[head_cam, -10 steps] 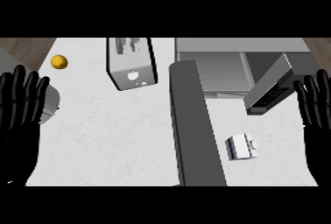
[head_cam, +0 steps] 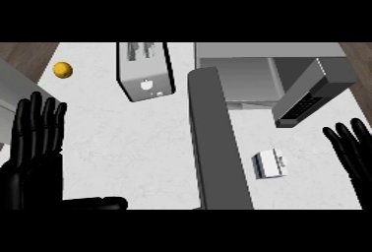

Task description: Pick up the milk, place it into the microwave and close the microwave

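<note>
Now the right hand (head_cam: 355, 156), open and empty, sits lower, nearer the milk (head_cam: 270, 164)

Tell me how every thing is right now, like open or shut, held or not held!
Microwave: open, milk not inside.
Microwave door: swung wide open.
Milk: on the counter, not held.
Toaster: on the counter, untouched.
Yellow fruit: on the counter, untouched.
Left hand: open, fingers straight, holding nothing.
Right hand: open, holding nothing.
</note>
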`<state>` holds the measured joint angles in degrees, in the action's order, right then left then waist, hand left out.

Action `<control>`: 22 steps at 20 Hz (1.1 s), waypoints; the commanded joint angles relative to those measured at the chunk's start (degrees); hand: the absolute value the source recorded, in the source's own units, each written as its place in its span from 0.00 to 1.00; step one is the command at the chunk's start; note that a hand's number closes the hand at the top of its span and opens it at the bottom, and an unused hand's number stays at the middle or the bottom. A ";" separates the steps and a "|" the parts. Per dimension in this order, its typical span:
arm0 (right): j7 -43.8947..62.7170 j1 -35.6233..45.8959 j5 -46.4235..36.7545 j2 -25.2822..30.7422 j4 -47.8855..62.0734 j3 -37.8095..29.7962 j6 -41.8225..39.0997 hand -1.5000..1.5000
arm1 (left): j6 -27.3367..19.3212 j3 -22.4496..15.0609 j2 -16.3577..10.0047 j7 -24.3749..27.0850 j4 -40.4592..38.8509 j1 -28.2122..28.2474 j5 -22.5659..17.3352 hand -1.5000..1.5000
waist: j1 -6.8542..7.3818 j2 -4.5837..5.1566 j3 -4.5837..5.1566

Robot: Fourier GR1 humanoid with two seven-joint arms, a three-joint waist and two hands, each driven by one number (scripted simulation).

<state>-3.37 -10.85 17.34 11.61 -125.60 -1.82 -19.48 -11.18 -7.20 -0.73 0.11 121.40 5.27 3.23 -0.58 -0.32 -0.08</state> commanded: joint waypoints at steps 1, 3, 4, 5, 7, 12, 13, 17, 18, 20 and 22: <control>-1.98 -7.38 8.71 4.35 -3.20 -4.78 -7.98 0.00 | -7.96 -8.54 0.69 3.55 -0.16 7.11 1.08 0.00 | -0.17 0.04 0.04; -1.56 -8.45 9.71 4.48 -3.62 -5.77 -9.28 0.00 | -5.37 -7.72 0.71 3.01 4.72 11.85 -0.70 0.00 | 0.46 0.09 0.07; -5.18 -13.23 8.57 4.82 -3.24 -6.68 -13.03 0.00 | -4.29 -7.30 0.71 7.78 2.99 14.01 -1.16 0.00 | 0.22 0.05 0.07; -9.54 -15.54 3.90 1.64 -1.30 -4.57 -14.12 0.00 | -6.73 -11.46 0.71 4.62 6.79 16.51 -0.39 0.00 | 0.31 -0.02 0.02; -8.30 -17.55 7.66 3.31 -5.09 -9.61 -14.61 0.00 | -5.73 -14.20 0.72 6.56 9.48 20.25 1.53 0.00 | 0.34 -0.02 0.05; -10.92 -19.80 1.33 -0.22 -4.72 -8.91 -16.53 0.00 | -2.97 -15.33 -2.12 16.31 11.44 32.59 -0.69 0.00 | 0.86 0.01 0.08; -9.94 -19.03 -1.25 -1.66 -5.90 -7.02 -15.26 0.00 | -2.34 -15.89 -2.94 15.61 14.21 34.77 -2.17 0.00 | 1.00 0.03 0.09; -15.54 -19.08 -8.77 -5.00 -2.40 -6.19 -17.07 0.00 | 0.21 -15.34 -4.80 23.44 11.30 39.89 -4.71 0.00 | 1.20 -0.01 0.09; -14.10 -18.39 -6.15 -3.35 -1.56 -8.19 -17.06 0.00 | 1.53 -13.29 -6.23 24.38 12.84 42.26 -7.62 0.00 | 1.33 0.02 0.11; -16.30 -17.29 -8.58 -5.02 0.67 -7.46 -16.91 0.00 | 2.52 -13.28 -6.39 29.21 10.41 44.91 -7.61 0.00 | 1.51 0.00 0.10; -16.21 -18.07 -14.27 -7.78 -1.12 -3.93 -15.49 0.00 | 2.15 -11.05 -6.78 26.83 11.43 42.63 -9.24 0.00 | 0.96 0.11 0.09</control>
<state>-17.91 -28.78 8.35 6.35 -127.28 -7.49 -35.51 -10.62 -20.60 -5.93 23.81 132.79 45.27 -2.88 0.53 -0.26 0.01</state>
